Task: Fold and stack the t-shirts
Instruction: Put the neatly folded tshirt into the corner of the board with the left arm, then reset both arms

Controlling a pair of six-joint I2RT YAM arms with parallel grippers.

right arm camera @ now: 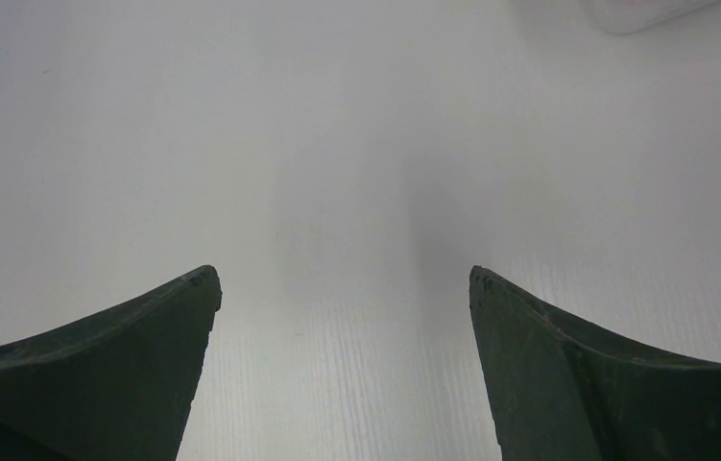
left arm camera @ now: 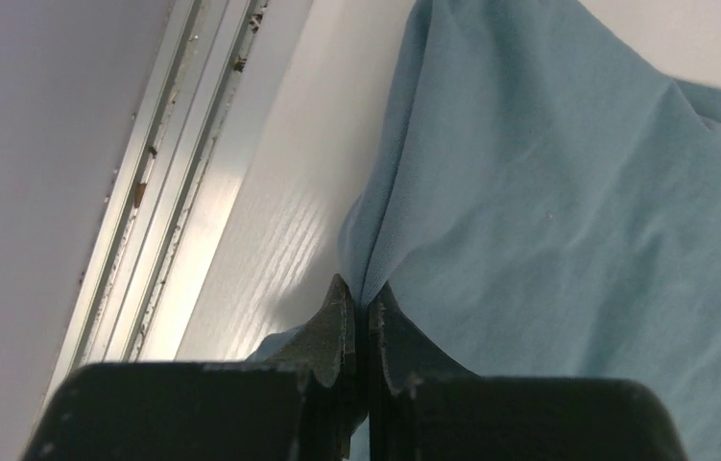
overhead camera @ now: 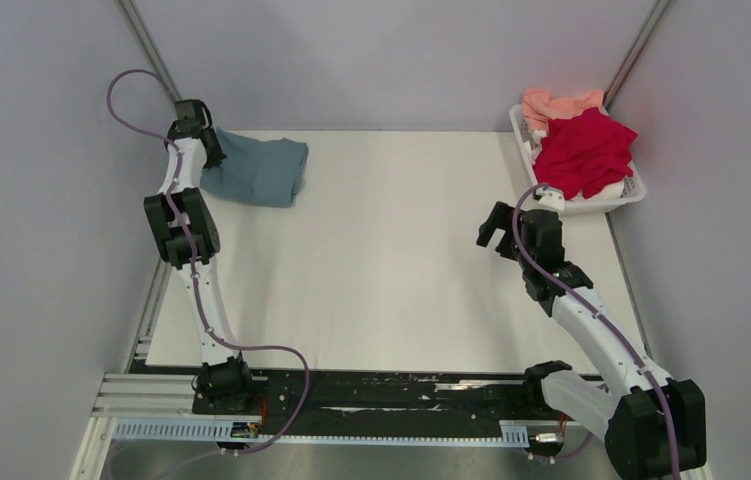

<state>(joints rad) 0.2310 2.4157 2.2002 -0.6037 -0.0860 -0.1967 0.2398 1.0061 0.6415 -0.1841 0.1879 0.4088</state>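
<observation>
Nearest the bases, the white table (overhead camera: 381, 300) lies bare right across its middle, so there's plenty of open room to spread a shirt. Right gripper (right arm camera: 345, 283) hangs over that bare surface on the right side, jaws spread wide, nothing between them. Farther up on the left, the left gripper (left arm camera: 361, 300) is pinched tight on a ridge of the teal t-shirt (overhead camera: 261, 170), cloth pulled up into a peak between the closed fingertips. That shirt sits as a compact bundle in the far-left corner, so I read this as the teal one being parked or tidied as the base of the stack. Tight quarters there: the fabric lies just beside the table's left edge, with the metal rail (left arm camera: 159, 192) and the wall close behind the claw. At the far right, the red t-shirt (overhead camera: 583, 150) is heaped on the pink t-shirt (overhead camera: 556, 103) in the white basket (overhead camera: 634, 192), both unfolded. Next move, by my call: the left lets go cleanly and lifts straight up without dragging the fold, while the right reaches back to the basket for the red one.
</observation>
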